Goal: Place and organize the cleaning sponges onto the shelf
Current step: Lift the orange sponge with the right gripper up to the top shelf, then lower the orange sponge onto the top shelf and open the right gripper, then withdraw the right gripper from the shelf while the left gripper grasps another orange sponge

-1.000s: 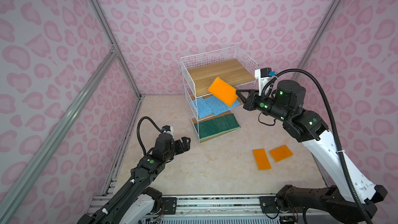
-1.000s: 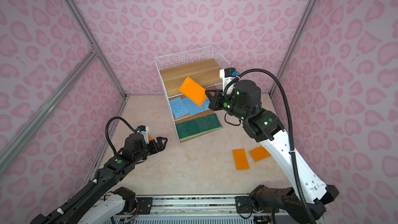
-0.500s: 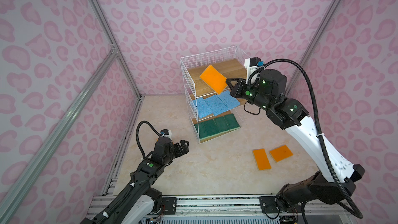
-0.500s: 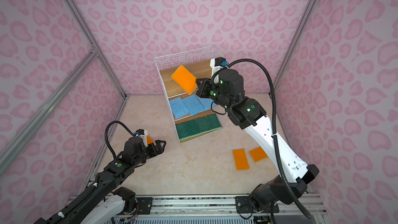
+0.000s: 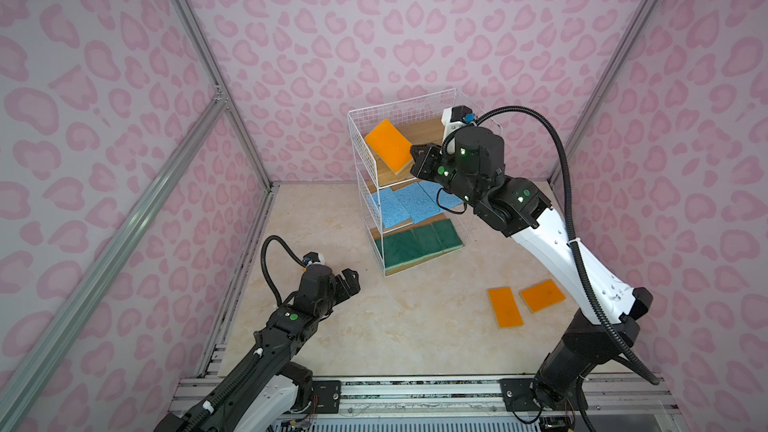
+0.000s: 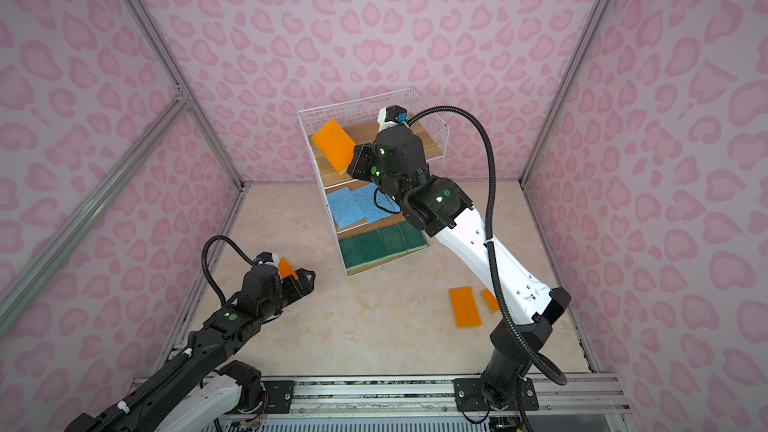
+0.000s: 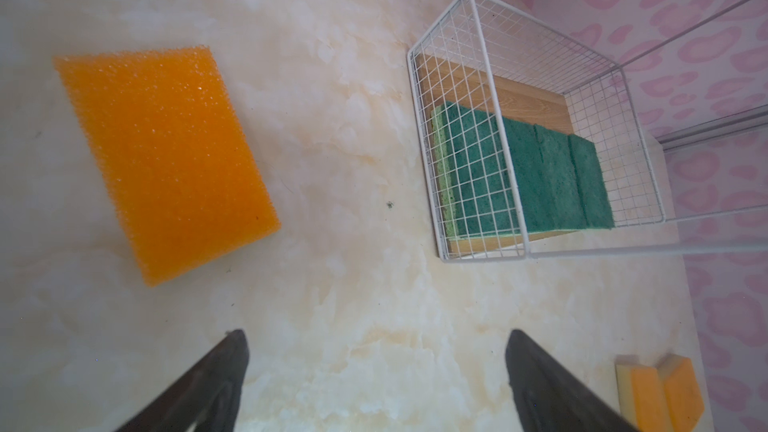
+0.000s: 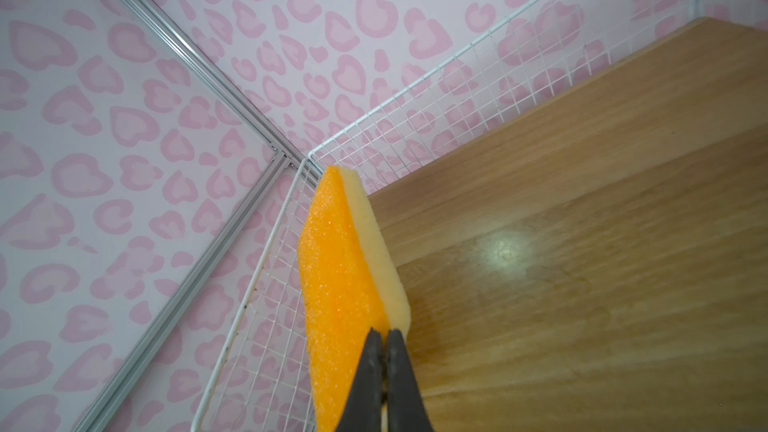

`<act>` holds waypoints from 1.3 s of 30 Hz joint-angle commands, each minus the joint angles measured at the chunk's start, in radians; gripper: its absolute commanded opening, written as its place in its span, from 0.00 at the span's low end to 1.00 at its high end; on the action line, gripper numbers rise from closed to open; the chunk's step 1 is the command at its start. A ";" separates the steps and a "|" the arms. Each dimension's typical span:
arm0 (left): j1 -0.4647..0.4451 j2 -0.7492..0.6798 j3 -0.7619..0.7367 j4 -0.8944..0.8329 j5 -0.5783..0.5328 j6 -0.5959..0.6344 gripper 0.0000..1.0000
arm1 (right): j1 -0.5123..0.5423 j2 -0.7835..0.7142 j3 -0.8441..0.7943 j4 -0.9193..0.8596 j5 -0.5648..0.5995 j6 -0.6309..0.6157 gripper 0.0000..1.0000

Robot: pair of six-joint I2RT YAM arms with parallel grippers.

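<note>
Wire grid of shelf [image 5: 360,168] fencing top board [image 8: 582,243] at back and side, rest of board lying bare. Across middle tier's front, right arm [image 5: 498,199] crossing. Lower boards carrying blue sponges [image 5: 399,206], green sponges [image 5: 415,243] edge to edge; floor [image 5: 395,326] before shelf lying open.

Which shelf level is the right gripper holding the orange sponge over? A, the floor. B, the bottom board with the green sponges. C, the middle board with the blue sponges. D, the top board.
D: the right gripper, shut on the orange sponge, holds it tilted over the bare top board.
</note>
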 commanded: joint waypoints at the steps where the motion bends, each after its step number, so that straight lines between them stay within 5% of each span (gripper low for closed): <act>1: 0.001 0.005 0.000 0.019 -0.017 -0.010 0.98 | 0.019 0.015 -0.001 -0.004 0.070 0.030 0.00; 11: 0.002 -0.022 -0.009 0.018 -0.024 -0.006 0.98 | 0.038 0.050 -0.001 0.031 0.031 0.047 0.10; 27: 0.016 -0.079 -0.011 -0.020 -0.085 -0.012 0.98 | 0.021 0.008 -0.060 0.074 -0.020 -0.012 0.59; 39: 0.223 -0.084 -0.023 -0.093 0.000 -0.006 0.97 | -0.027 -0.218 -0.305 0.159 -0.115 -0.141 0.71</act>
